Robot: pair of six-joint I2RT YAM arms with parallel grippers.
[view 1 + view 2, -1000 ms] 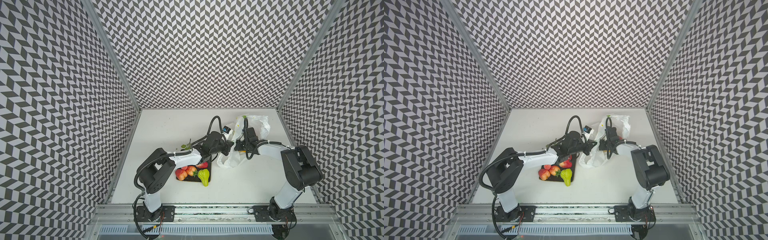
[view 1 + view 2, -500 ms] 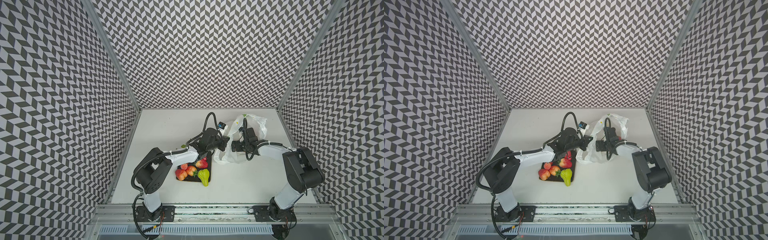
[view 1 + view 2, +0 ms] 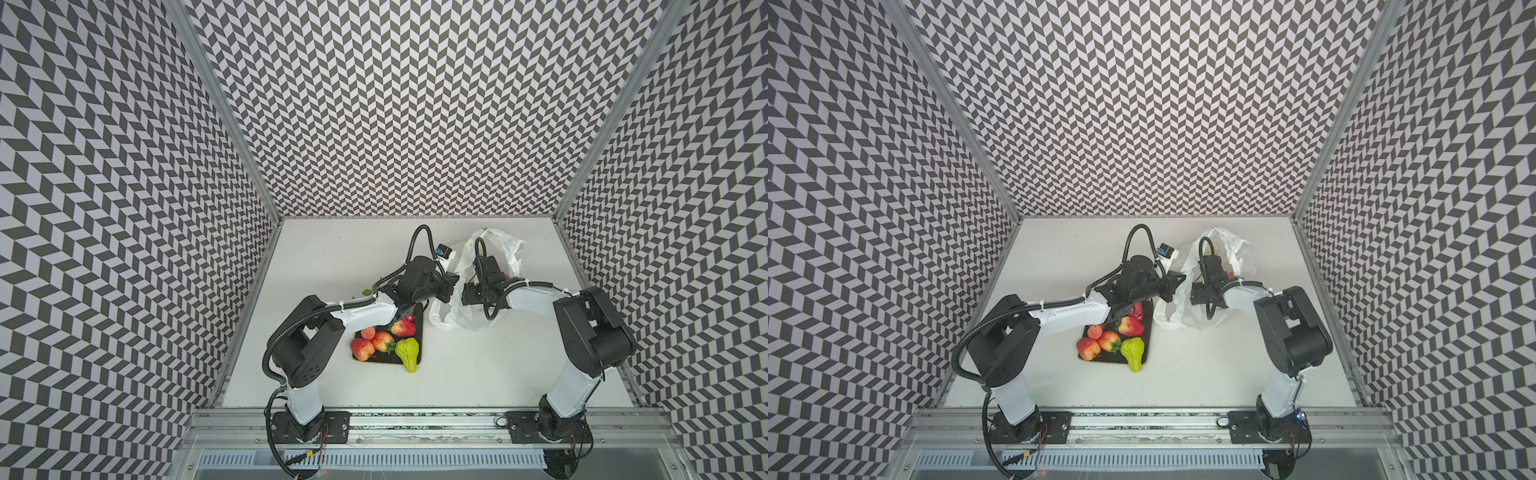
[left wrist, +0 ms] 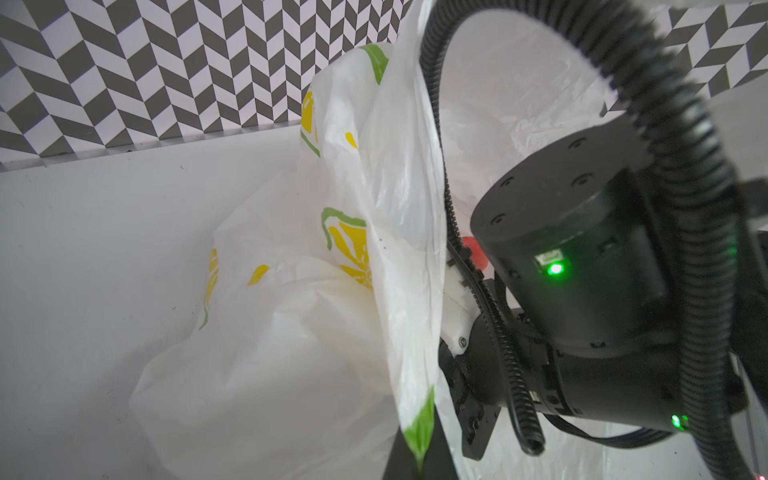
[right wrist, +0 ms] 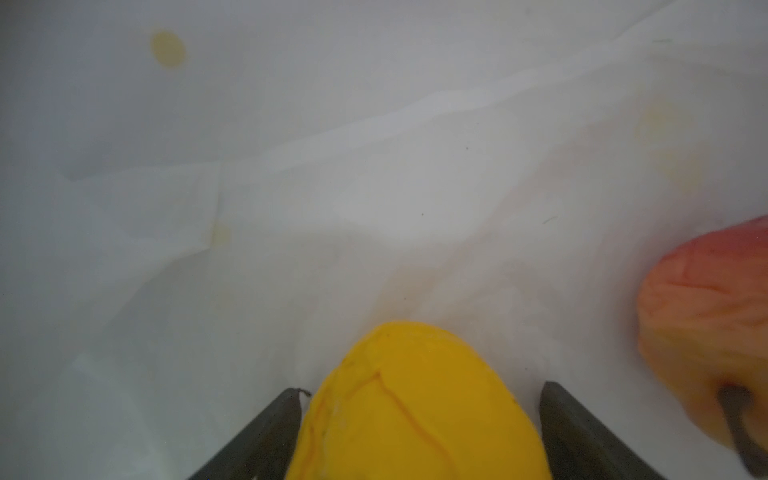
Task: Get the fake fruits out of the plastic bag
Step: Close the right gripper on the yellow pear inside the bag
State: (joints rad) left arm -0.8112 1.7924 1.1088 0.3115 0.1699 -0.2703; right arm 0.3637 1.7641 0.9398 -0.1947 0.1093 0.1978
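My left jaws are pinching together on the rim of the plastic bag (image 4: 291, 353), holding its mouth open on the tabletop (image 3: 332, 257). My right jaws are reaching inside, straddling a yellow fruit (image 5: 415, 407) (whether gripping, I cannot tell); other fruits (image 3: 382, 343) are lying on the dark plate (image 3: 418, 334).

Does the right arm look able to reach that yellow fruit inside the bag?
Probably yes: the right gripper is inside the plastic bag, its fingers straddling the yellow fruit, nothing between them.
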